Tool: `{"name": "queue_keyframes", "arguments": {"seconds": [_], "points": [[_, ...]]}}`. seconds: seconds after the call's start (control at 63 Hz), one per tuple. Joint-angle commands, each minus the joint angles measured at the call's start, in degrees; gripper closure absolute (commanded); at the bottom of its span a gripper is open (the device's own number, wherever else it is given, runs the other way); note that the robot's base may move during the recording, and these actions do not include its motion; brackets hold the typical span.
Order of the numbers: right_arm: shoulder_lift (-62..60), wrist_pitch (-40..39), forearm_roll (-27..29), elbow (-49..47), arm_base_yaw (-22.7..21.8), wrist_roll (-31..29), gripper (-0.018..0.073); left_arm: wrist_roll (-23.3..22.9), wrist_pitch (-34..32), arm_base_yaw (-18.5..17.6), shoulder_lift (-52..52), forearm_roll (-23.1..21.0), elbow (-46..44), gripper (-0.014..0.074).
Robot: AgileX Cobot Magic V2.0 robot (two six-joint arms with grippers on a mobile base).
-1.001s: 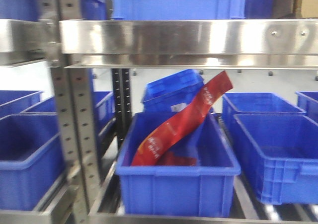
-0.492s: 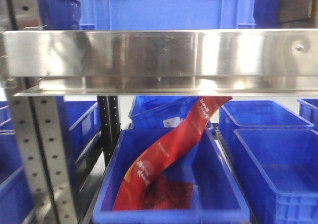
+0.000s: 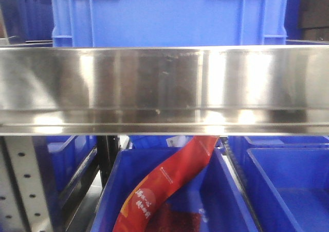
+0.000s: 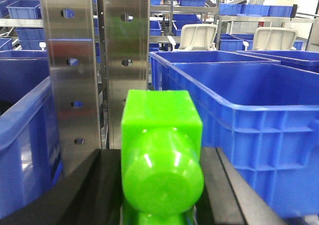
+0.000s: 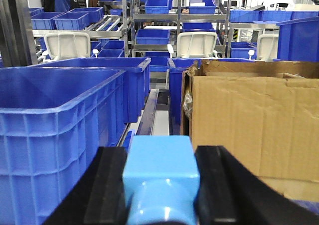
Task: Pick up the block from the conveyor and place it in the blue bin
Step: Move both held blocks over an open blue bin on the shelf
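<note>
In the left wrist view my left gripper (image 4: 160,187) holds nothing; the bright green shape between the two black fingers (image 4: 97,185) is part of the gripper. In the right wrist view my right gripper (image 5: 160,190) holds nothing; the light blue shape (image 5: 159,155) between its black fingers (image 5: 107,185) is part of the gripper. A large blue bin (image 4: 249,110) stands just right of the left gripper. Another blue bin (image 5: 55,115) stands left of the right gripper. The conveyor is in view ahead of the right gripper.
A steel shelf rail (image 3: 164,88) spans the front view, with a blue crate (image 3: 169,16) on top and a blue bin (image 3: 231,191) holding a red packet (image 3: 164,185) below. Perforated steel uprights (image 4: 94,70) rise ahead of the left gripper. A cardboard box (image 5: 254,125) sits right of the right gripper.
The front view has closed in on the shelf. The steel rail now sits lower and larger in frame, and the bin with the red packet has slid toward the bottom edge.
</note>
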Motion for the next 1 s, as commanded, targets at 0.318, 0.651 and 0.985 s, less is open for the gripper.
{"name": "queue_keyframes", "arguments": {"seconds": [0.318,0.651,0.985], "points": [[-0.08,-1.4,-0.57,-0.61,0.04,-0.12,0.0721,0.12,-1.17,-0.26,-0.18,-0.24,-0.07,0.0708],[-0.08,-1.4,-0.57,-0.61,0.04,-0.12,0.0721,0.12,-1.17,-0.26,-0.18,-0.24,-0.07,0.0708],[-0.08,-1.4,-0.47,-0.61,0.04,-0.12,0.0721,0.12,-4.26,-0.26,-0.18,-0.24,-0.07,0.0708]]}}
